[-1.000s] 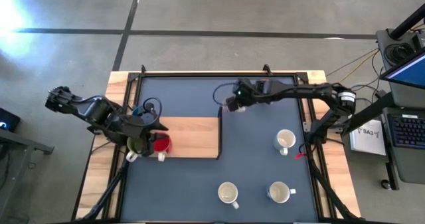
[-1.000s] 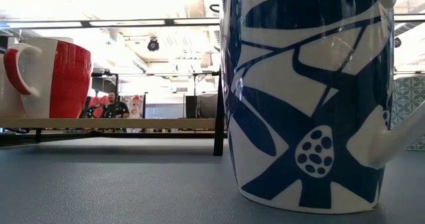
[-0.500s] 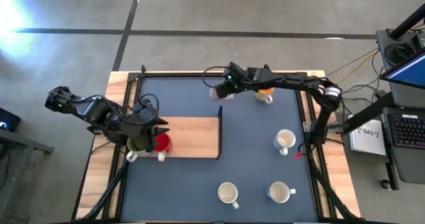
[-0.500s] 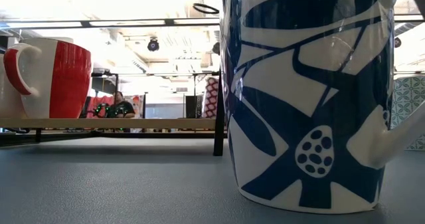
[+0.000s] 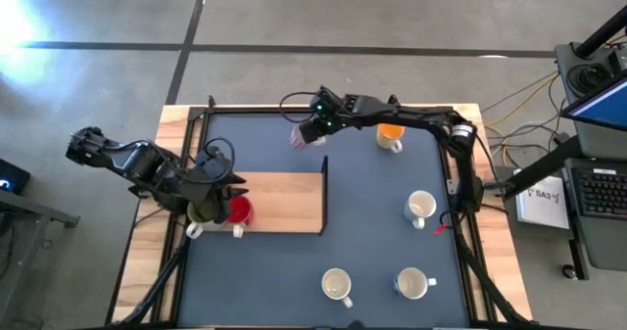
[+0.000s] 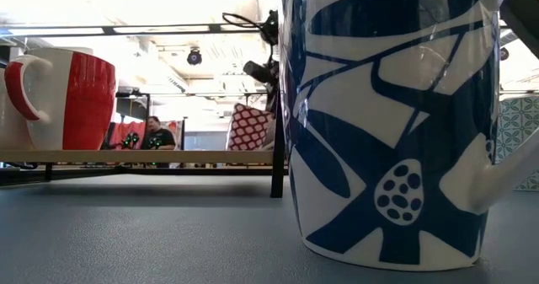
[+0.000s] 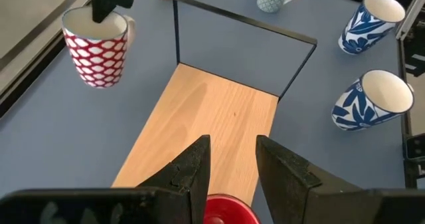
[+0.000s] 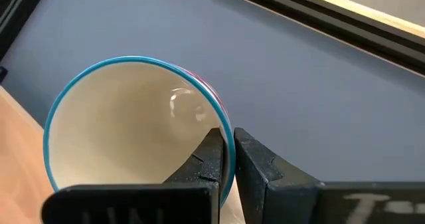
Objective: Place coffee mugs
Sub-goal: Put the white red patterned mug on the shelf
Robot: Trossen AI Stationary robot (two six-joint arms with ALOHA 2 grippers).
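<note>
Three mugs: blue-patterned white, toward 5 o'clock.
Orange mug: one, 1 o'clock.
Right gripper: pinching patterned mug rim, 12 o'clock.
Left gripper: apart, above red mug, 9 o'clock.

Mugs on blue-grey table

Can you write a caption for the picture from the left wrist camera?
The right gripper carries a red-patterned mug above the blue table.
</note>
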